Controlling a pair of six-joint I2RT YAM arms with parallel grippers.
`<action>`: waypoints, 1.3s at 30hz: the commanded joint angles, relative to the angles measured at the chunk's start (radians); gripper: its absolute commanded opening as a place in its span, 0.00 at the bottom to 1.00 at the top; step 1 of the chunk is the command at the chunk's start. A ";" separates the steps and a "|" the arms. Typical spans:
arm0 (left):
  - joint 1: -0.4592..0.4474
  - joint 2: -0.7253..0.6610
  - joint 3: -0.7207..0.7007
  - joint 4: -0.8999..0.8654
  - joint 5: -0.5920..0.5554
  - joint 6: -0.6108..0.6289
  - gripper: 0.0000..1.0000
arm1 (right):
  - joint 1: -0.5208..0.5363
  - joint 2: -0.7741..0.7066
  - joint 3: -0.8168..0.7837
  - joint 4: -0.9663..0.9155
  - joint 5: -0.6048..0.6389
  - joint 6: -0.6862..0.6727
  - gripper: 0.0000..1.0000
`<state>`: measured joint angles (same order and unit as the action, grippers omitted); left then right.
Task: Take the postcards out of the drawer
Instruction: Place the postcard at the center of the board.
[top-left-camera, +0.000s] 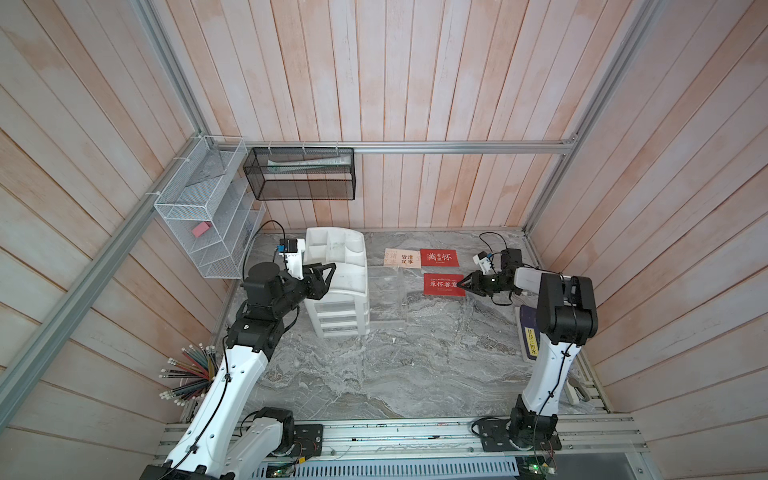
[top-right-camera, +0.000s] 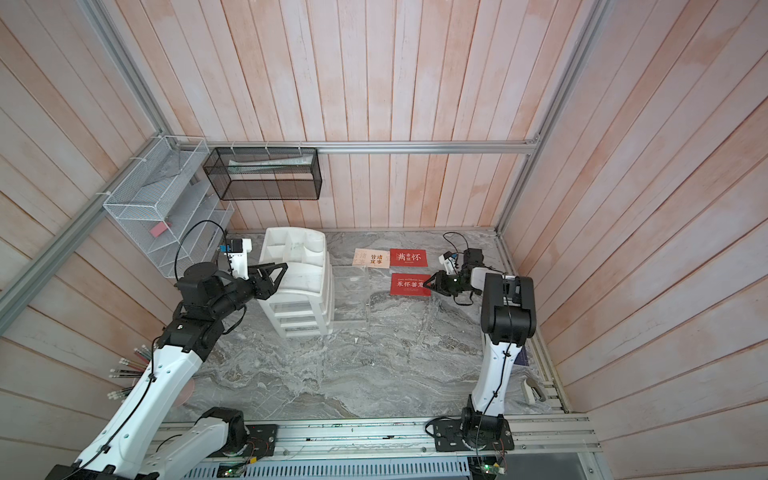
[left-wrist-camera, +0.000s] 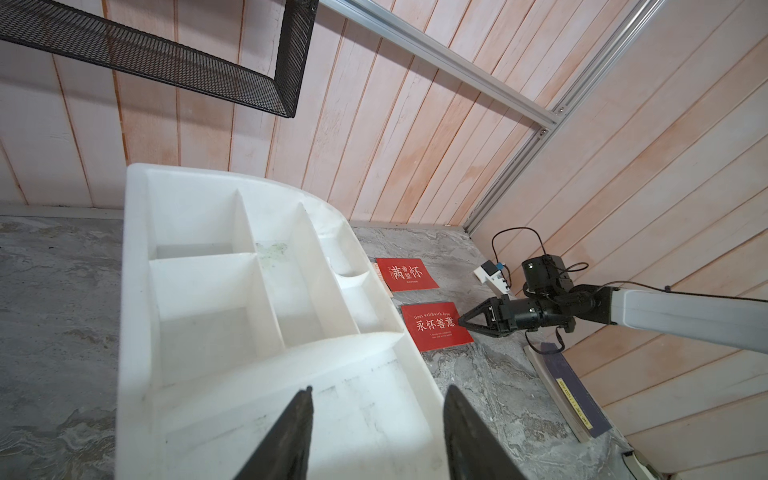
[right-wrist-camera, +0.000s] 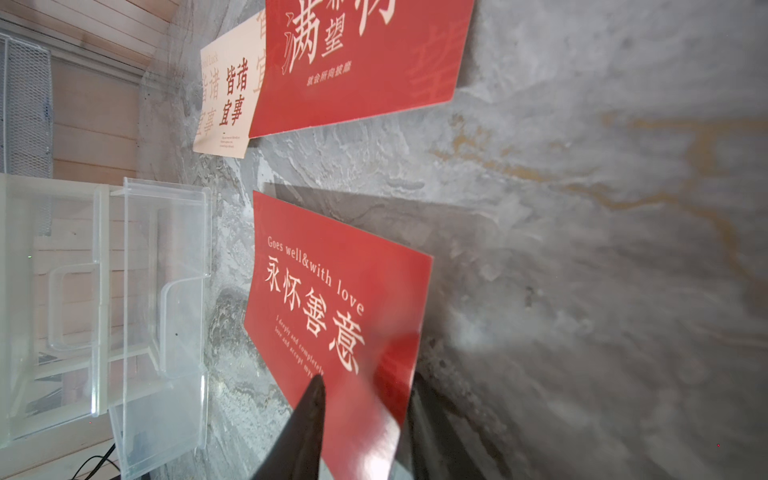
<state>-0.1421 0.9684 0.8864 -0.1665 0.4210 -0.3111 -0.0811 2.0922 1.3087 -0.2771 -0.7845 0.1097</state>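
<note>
Two thin rectangular postcards lie flat on the grey marbled table (top-left-camera: 395, 374) and a third is tilted, its end at the right hand raised, all of them outside the clear plastic drawer (top-left-camera: 388, 297), which stands pulled out of the white plastic drawer unit (top-left-camera: 345, 316) on the side facing them. The pale beige card with dark Chinese characters (top-left-camera: 400, 257) sits nearest the back wall. Beside it is a red card with white characters (top-left-camera: 439, 257), its edge lapping over the beige one. The second red card with white characters (top-left-camera: 444, 284) is just in front of that pair, apart from both. The right hand (top-left-camera: 460, 285) is stretched out low over the table, its tips at the end of this second red card. Seen from its own wrist, the two dark fingers (right-wrist-camera: 309, 415) stand a little apart with the card's end showing in the gap, so they are not pinched shut on it. I can't tell whether either finger touches the card. The left hand (top-left-camera: 330, 274) hovers above the divided top tray of the white unit. From its own wrist its fingers are seen about half spread with nothing between them. A dark navy booklet with a yellow label (left-wrist-camera: 575, 390) lies on the table by the right-hand wall, close to the right arm and well apart from the cards.
</note>
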 joint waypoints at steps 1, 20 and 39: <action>0.007 -0.011 0.031 -0.021 -0.015 0.013 0.53 | -0.002 -0.041 -0.009 0.029 0.044 0.022 0.35; 0.008 0.017 0.123 -0.136 -0.148 0.018 0.55 | 0.024 -0.056 0.007 0.048 0.071 0.026 0.38; 0.011 0.069 0.169 -0.186 -0.213 0.017 0.55 | 0.093 -0.136 -0.006 0.016 0.286 0.018 0.42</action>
<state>-0.1375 1.0355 1.0267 -0.3470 0.2264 -0.2996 -0.0002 1.9690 1.3029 -0.2398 -0.5426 0.1364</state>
